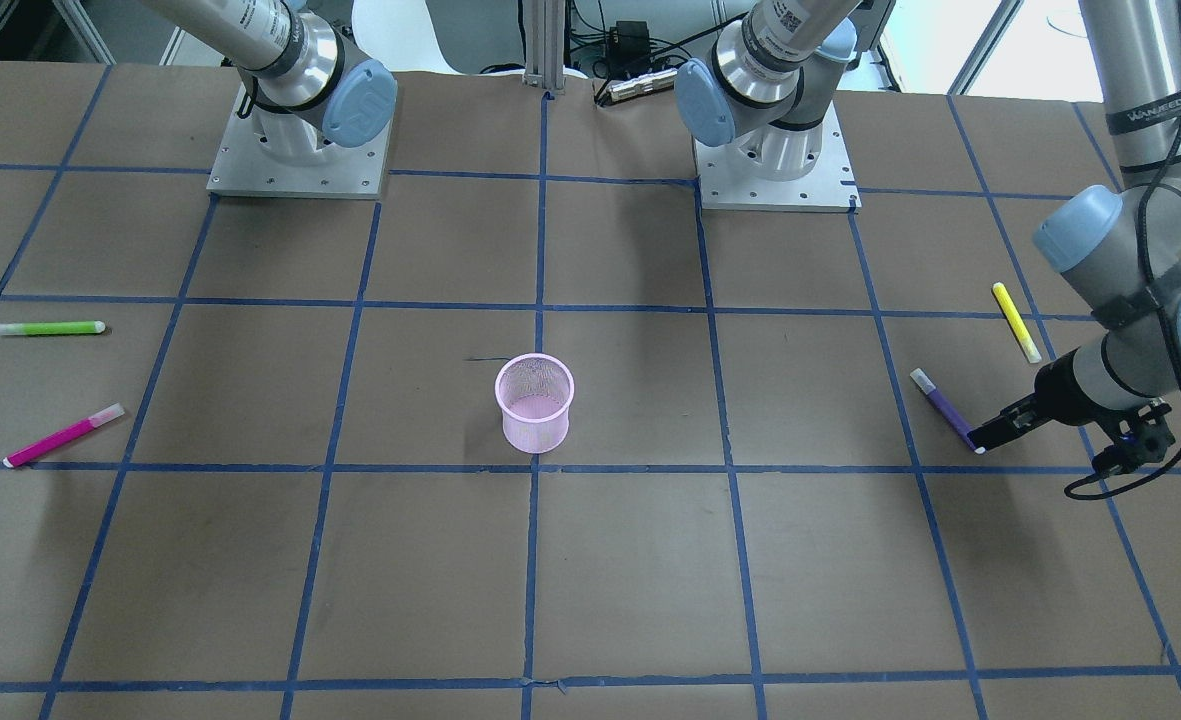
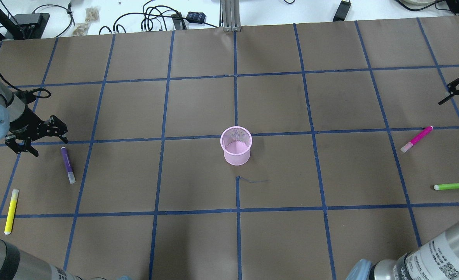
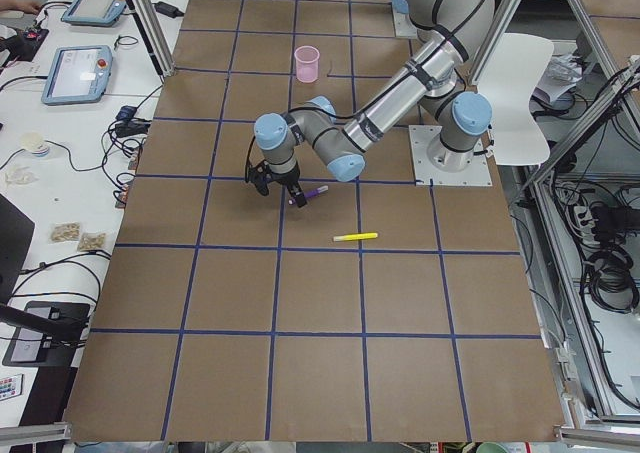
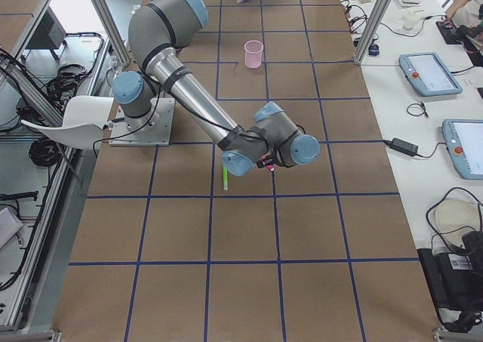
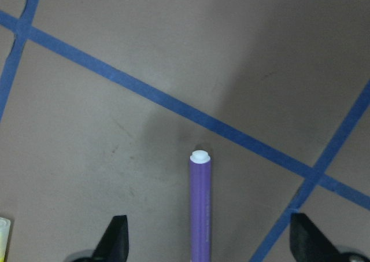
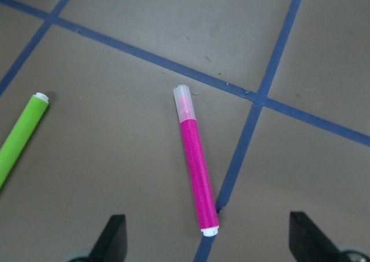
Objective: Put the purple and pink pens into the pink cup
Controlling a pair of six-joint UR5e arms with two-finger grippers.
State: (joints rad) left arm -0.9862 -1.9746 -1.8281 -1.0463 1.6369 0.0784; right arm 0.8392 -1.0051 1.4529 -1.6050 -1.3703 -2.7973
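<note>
The pink mesh cup (image 2: 236,146) stands upright at the table's middle, also in the front view (image 1: 535,405). The purple pen (image 2: 67,164) lies flat at the robot's left. My left gripper (image 2: 49,143) is open just beyond its far end. In the left wrist view the pen (image 5: 200,210) lies between the spread fingertips (image 5: 115,236). The pink pen (image 2: 417,139) lies flat at the right. My right gripper (image 2: 451,115) is open above and beside it, holding nothing. The right wrist view shows the pen (image 6: 196,166) ahead of the open fingers (image 6: 113,236).
A yellow pen (image 2: 11,211) lies near the purple one, closer to the robot. A green pen (image 2: 455,186) lies near the pink one, also in the right wrist view (image 6: 20,137). Blue tape lines grid the brown table (image 2: 198,241). Both arm bases (image 1: 775,170) stand at the robot's edge.
</note>
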